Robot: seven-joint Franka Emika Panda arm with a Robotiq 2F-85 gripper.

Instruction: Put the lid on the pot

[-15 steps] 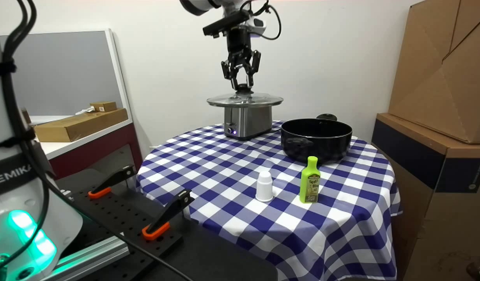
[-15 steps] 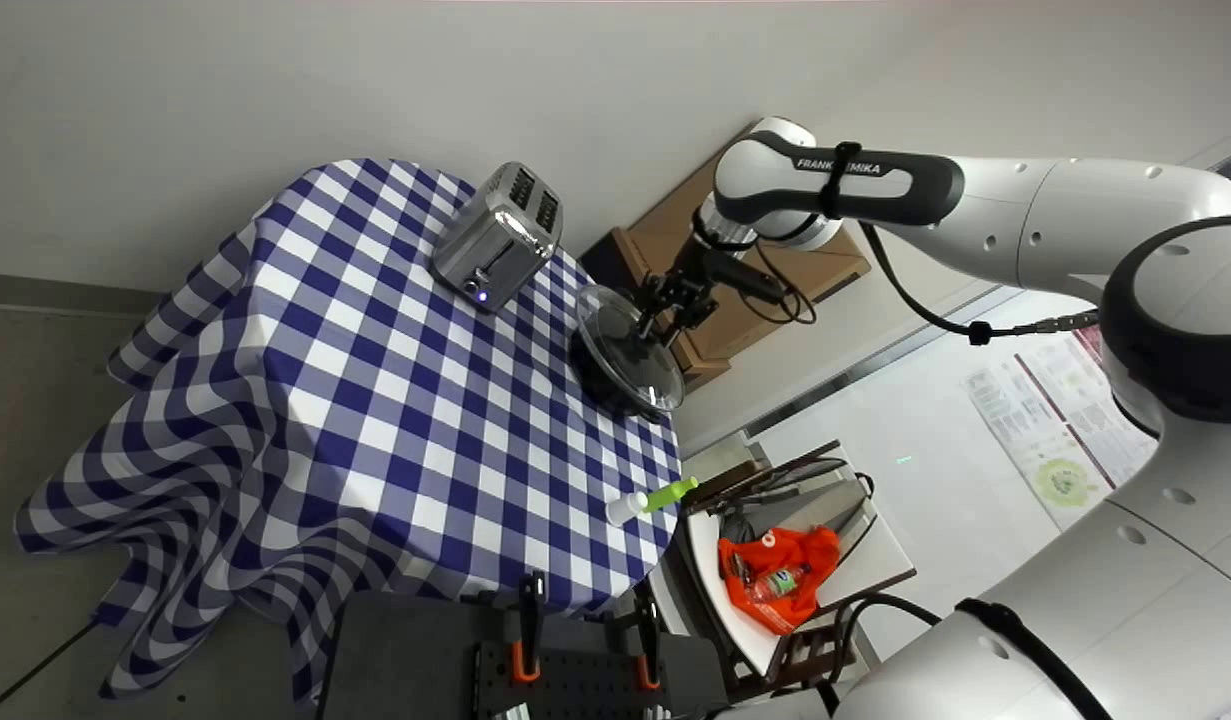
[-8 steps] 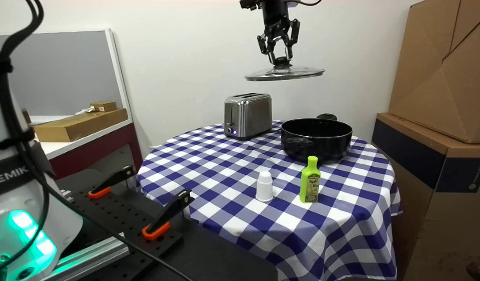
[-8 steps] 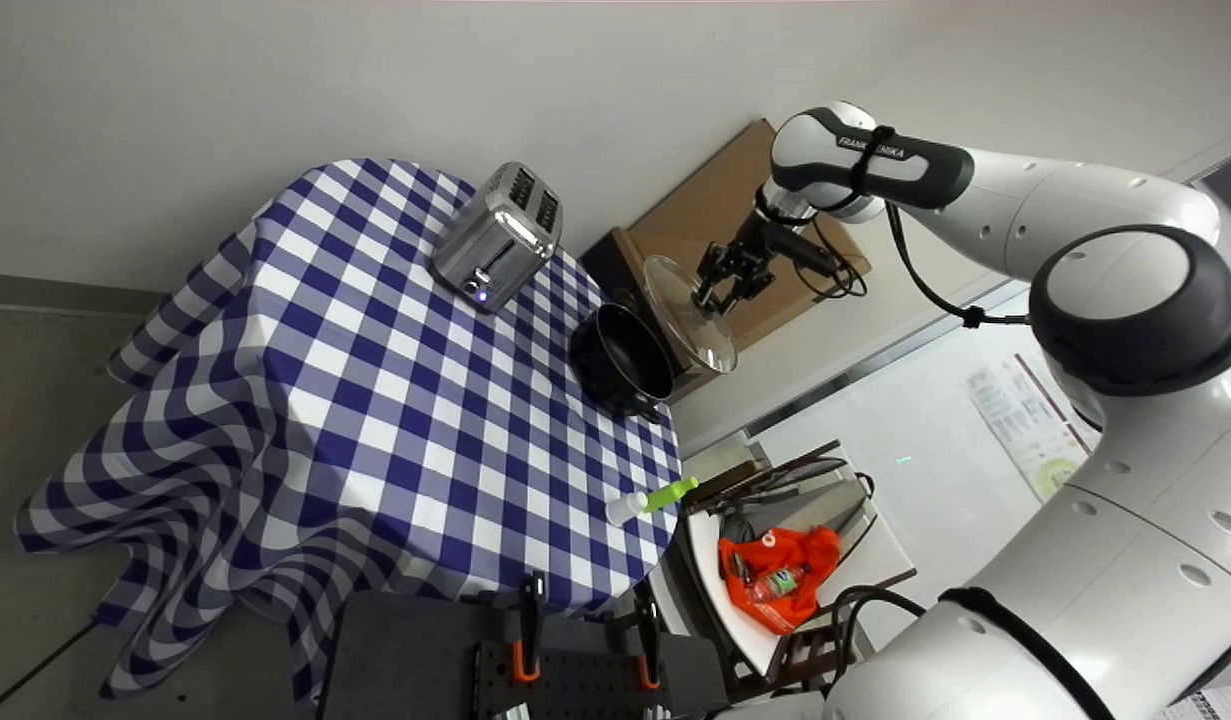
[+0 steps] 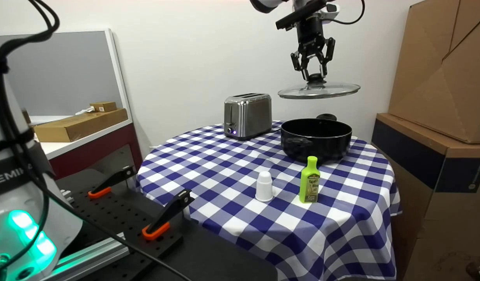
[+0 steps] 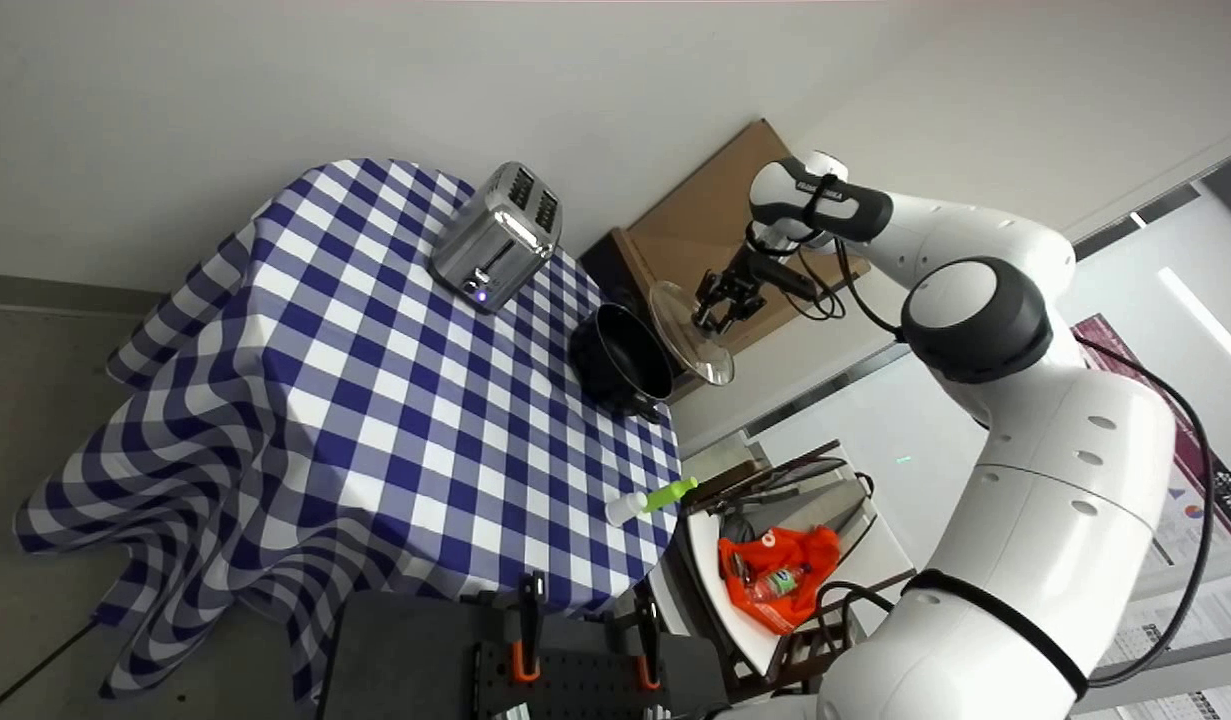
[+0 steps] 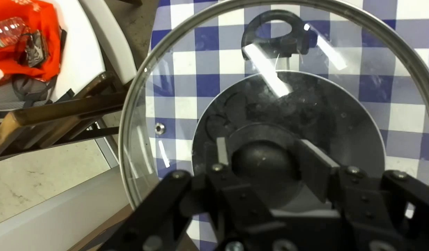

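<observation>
While I had the gripper (image 5: pixel 314 74) clenched on the knob (image 7: pixel 263 160) of the lid (image 5: pixel 319 92), the lid hung above the pot (image 5: pixel 327 146) with open air between their rims. The pot stood near the edge of the table (image 5: pixel 208 168), a strip of cloth (image 6: pixel 537 333) parting it from the toaster (image 5: pixel 249 117). The knob pointed up, the flat disc only slightly tilted. Through the metal-rimmed clear glass my wrist view showed the round black pot against blue-and-white checks.
</observation>
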